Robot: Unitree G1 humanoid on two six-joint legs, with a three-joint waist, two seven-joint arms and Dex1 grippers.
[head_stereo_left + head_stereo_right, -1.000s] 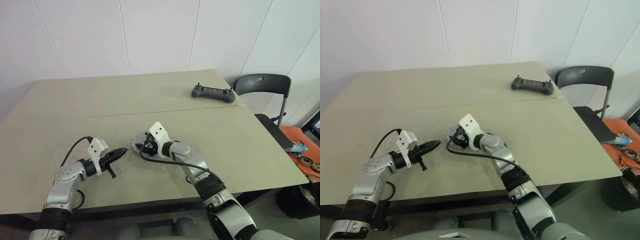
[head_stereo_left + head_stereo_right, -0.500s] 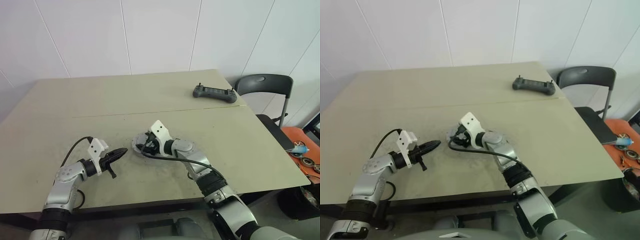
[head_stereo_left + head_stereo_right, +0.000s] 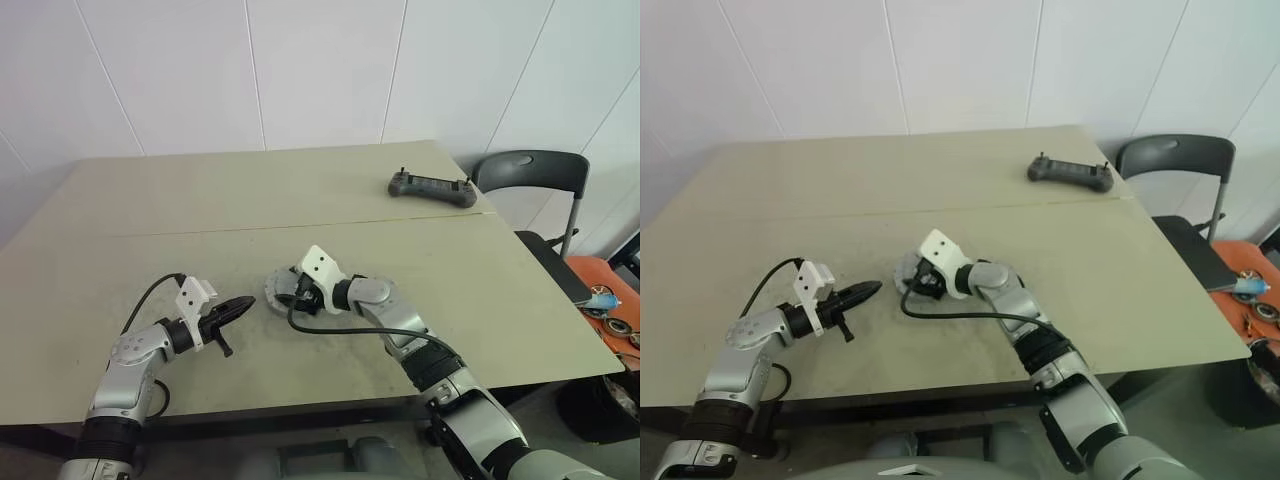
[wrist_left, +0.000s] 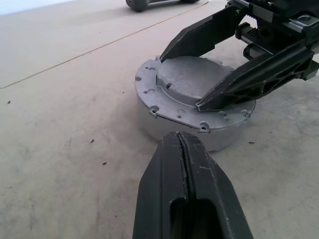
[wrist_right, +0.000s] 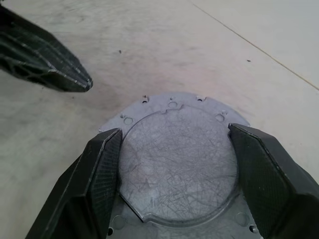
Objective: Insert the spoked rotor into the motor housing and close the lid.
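Note:
The lid (image 5: 179, 164), a round grey metal disc with a notched rim and a raised centre, lies flat near the table's front middle (image 3: 281, 291). Beneath it the motor housing shows as a low grey wall (image 4: 169, 130). The spoked rotor is hidden. My right gripper (image 5: 174, 130) reaches in from the right, its two fingers pressed against opposite sides of the lid's raised centre. My left gripper (image 3: 248, 302) is shut and empty, pointing at the lid from the left, a short gap away (image 4: 178, 135).
A dark handheld controller (image 3: 430, 187) lies at the table's far right edge. A black chair (image 3: 530, 170) stands beyond the right corner, with an orange tray of bearings (image 3: 610, 305) beside it. A seam (image 3: 200, 231) runs across the tabletop.
My right wrist has turned a little about the lid while its elbow swung outward; the fingers stay on the lid. The left arm has not moved.

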